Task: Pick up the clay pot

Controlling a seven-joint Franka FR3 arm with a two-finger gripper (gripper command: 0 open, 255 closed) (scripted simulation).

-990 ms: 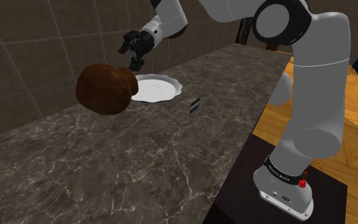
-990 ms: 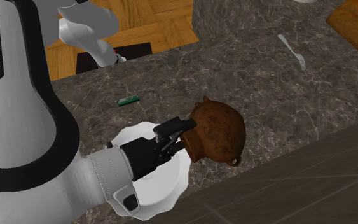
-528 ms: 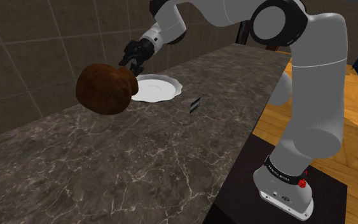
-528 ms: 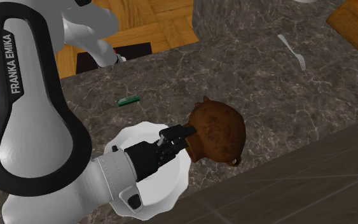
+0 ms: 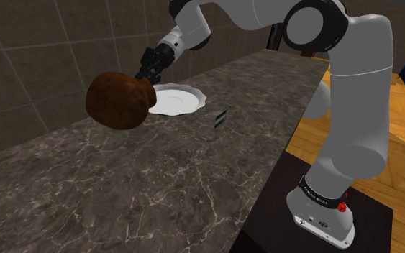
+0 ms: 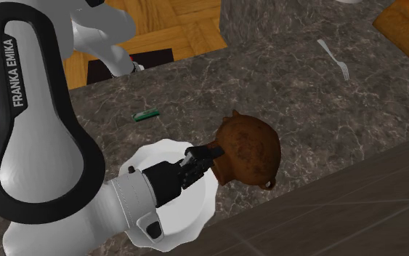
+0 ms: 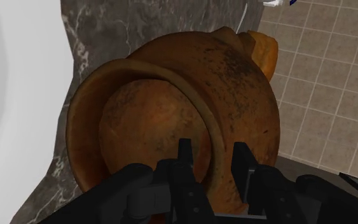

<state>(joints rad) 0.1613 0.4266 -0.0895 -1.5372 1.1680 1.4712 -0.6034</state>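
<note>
The clay pot (image 5: pixel 114 100) lies on its side on the dark marble desk (image 5: pixel 157 180), left of centre in the shoulder view, close to the tiled wall (image 5: pixel 21 57). It is brown and round-bellied, and its mouth is turned toward a white plate (image 5: pixel 183 100) just beside it. In the second exterior view the pot (image 6: pixel 253 145) sits right of centre, near the desk's lower edge.

The black end effector (image 5: pixel 144 72) is at the pot's mouth, reaching in over the plate. In the wrist view the end effector (image 7: pixel 212 149) straddles the pot's (image 7: pixel 247 83) rim. One finger is inside the opening and the other is outside against the belly. The fingers stand apart with the rim between them, and a sliver of gap shows beside the inner one, so the pot is not clasped.

Elsewhere in the second exterior view, a fork (image 6: pixel 333 60) lies at upper right and a small green flat item (image 6: pixel 147 114) at upper left of centre.
</note>
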